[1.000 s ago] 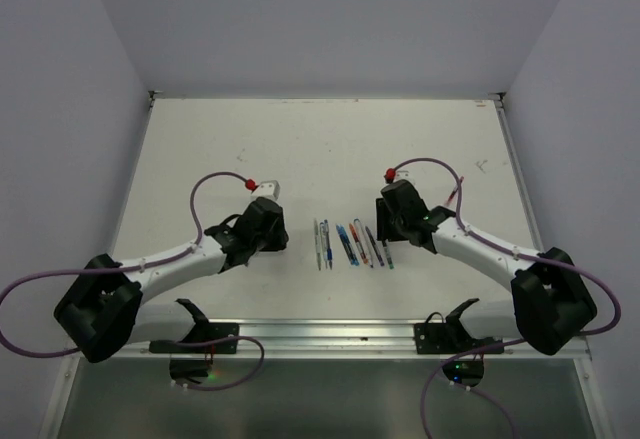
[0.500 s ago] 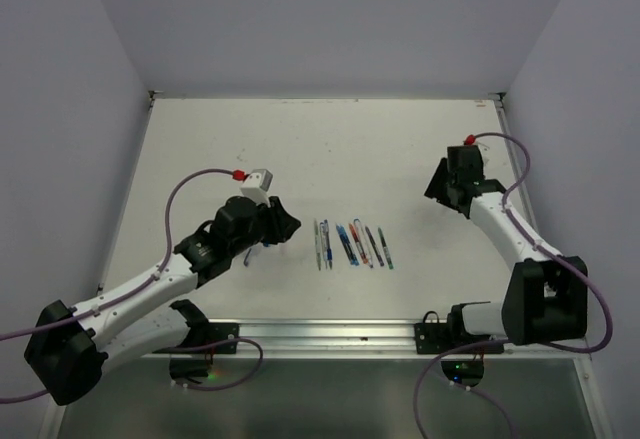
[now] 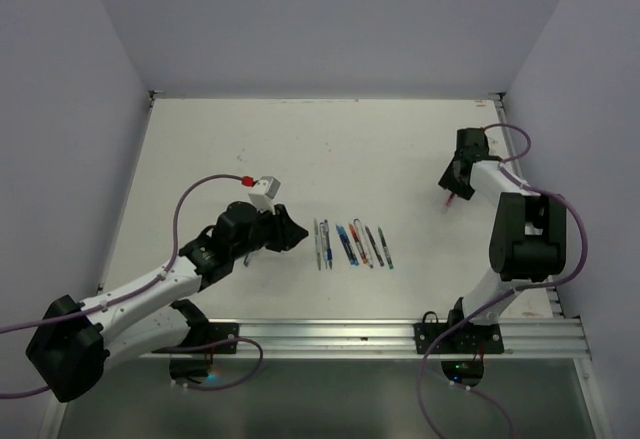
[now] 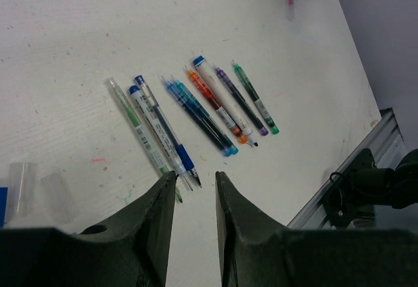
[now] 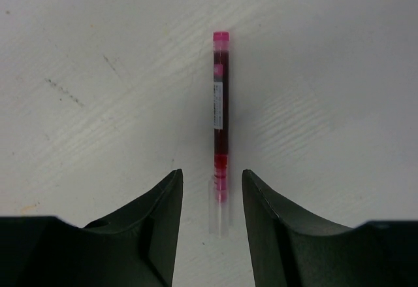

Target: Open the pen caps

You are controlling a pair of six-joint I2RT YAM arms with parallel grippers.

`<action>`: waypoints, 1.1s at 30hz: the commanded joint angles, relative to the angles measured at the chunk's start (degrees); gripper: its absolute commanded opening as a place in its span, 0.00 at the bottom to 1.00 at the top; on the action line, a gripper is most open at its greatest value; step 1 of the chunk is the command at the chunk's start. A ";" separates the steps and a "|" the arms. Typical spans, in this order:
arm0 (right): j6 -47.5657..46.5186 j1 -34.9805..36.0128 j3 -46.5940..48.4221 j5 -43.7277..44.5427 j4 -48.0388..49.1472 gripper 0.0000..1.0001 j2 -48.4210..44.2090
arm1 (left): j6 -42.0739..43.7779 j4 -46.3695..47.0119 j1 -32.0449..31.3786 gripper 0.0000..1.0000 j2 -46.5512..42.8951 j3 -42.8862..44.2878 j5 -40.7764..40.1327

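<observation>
One red pen (image 5: 219,104) flat near the right edge of the surface (image 3: 300,139), long axis straight out from the right gripper (image 5: 211,179). Fingers (image 5: 163,221) apart, nothing held, straddling the near end, seemingly the pen cap (image 5: 220,199). Left gripper (image 4: 194,179) likewise spread and empty, well apart, by the pens (image 4: 199,116) at mid near edge.

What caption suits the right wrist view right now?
Right gripper open above a lone pink pen lying on the white table, its clear end between the fingers.
</observation>
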 commanded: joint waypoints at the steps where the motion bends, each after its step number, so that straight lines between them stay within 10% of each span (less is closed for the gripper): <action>1: -0.50 -0.07 4.92 2.39 2.84 0.45 2.75 | 2.52 4.20 0.12 0.33 1.62 1.85 2.68; 14: -0.76 -1.39 5.98 1.25 4.41 0.40 10.76 | 4.11 4.55 0.21 0.31 5.22 3.25 1.97; 18: -1.20 -1.48 5.54 0.99 5.12 0.08 11.11 | 4.11 4.38 0.21 0.31 5.49 3.87 2.41; 22: -1.46 -1.56 5.36 -0.68 5.38 0.00 10.24 | 3.76 4.11 0.21 0.30 5.14 4.04 3.11; 33: -1.37 4.04 -8.44 -16.22 9.88 0.00 -18.12 | -1.95 11.21 0.21 0.29 6.10 2.64 12.59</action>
